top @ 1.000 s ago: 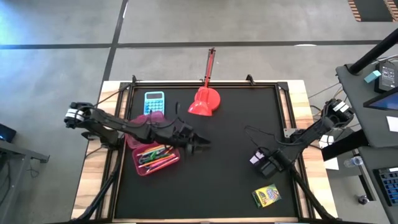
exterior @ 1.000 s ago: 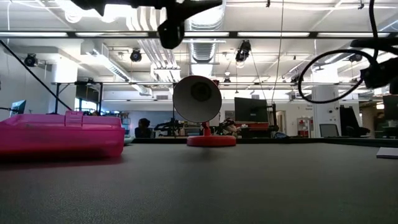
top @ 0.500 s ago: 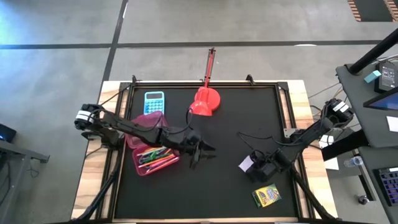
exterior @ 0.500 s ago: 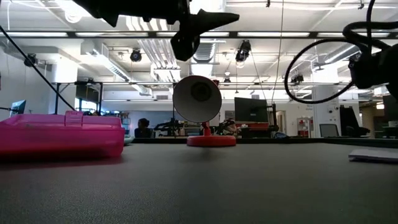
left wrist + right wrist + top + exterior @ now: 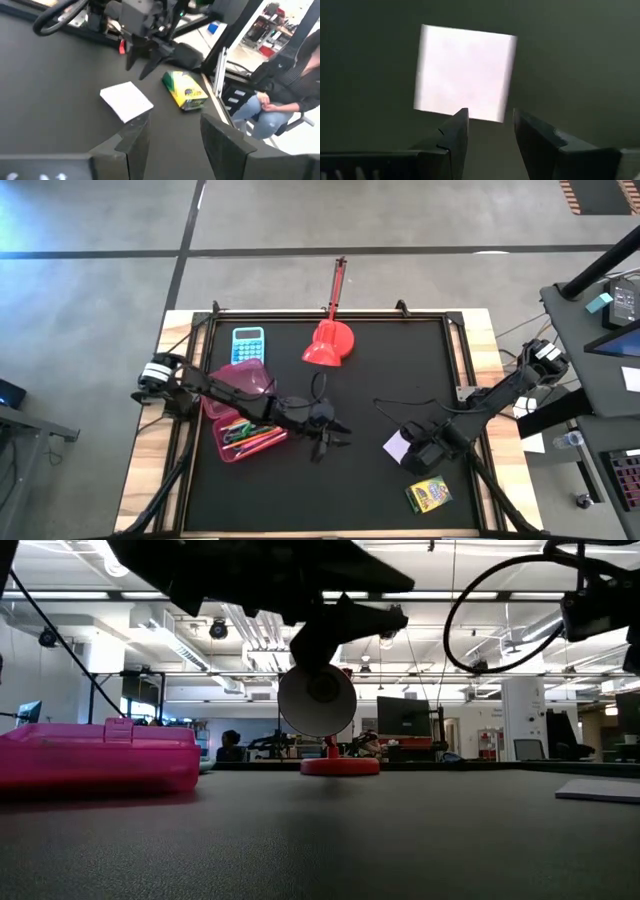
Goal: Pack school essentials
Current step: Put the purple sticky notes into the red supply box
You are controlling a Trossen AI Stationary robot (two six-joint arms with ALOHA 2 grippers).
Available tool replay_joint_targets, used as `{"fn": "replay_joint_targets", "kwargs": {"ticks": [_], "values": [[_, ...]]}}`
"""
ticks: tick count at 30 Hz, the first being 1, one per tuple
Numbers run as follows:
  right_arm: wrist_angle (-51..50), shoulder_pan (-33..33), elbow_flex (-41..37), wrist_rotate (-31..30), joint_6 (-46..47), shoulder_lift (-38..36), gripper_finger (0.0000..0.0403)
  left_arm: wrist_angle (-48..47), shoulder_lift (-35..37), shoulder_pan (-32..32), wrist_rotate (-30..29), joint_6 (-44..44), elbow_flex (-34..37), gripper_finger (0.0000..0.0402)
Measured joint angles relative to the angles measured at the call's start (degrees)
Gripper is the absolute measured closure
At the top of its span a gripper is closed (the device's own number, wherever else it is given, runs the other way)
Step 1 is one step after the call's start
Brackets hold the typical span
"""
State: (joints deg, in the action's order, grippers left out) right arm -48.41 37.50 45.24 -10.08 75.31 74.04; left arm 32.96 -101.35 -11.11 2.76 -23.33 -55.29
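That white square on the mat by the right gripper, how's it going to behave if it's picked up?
The white square lies flat on the mat, so it is probably thin, light and hard to get under. A push would likely slide it. It may bend when pinched by the right gripper.

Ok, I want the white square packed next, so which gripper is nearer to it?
Right. The right gripper hangs open right beside the white square; the left gripper, also open, is farther off, between it and the pink case.
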Motion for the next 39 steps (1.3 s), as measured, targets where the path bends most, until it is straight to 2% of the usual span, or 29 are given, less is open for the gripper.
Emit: {"fn": "replay_joint_targets", "kwargs": {"ticks": [2,6,9,25,33,36,39], "values": [[-3.0,0.0,0.5,0.4,-1.4,0.0,0.0257,0.0,-0.2,-0.1,0.0,0.0,-0.3,0.0244],[-2.6,0.0,-0.4,6.1,-4.8,0.3,0.0257,-0.2,-0.2,-0.3,0.0,0.1,-0.5,0.0244],[-2.4,0.0,-0.6,7.7,-7.2,1.4,0.0257,0.3,0.3,-0.3,0.0,0.1,-0.5,0.0244],[0.4,0.0,-0.5,6.9,-12.8,12.6,0.0257,0.7,0.3,-1.3,0.8,0.2,-0.4,0.0244],[2.7,-2.2,-0.5,5.5,-13.0,16.7,0.0257,-0.4,0.3,-1.7,0.8,-0.3,-0.4,0.0244],[4.0,-3.3,-0.3,4.3,-13.5,16.7,0.0257,-1.1,0.3,-1.8,0.5,-0.4,-0.3,0.0244],[5.0,-3.7,0.4,0.4,-13.4,16.3,0.0257,-1.0,0.3,-1.8,-0.1,-0.4,-0.1,0.0244]]}}
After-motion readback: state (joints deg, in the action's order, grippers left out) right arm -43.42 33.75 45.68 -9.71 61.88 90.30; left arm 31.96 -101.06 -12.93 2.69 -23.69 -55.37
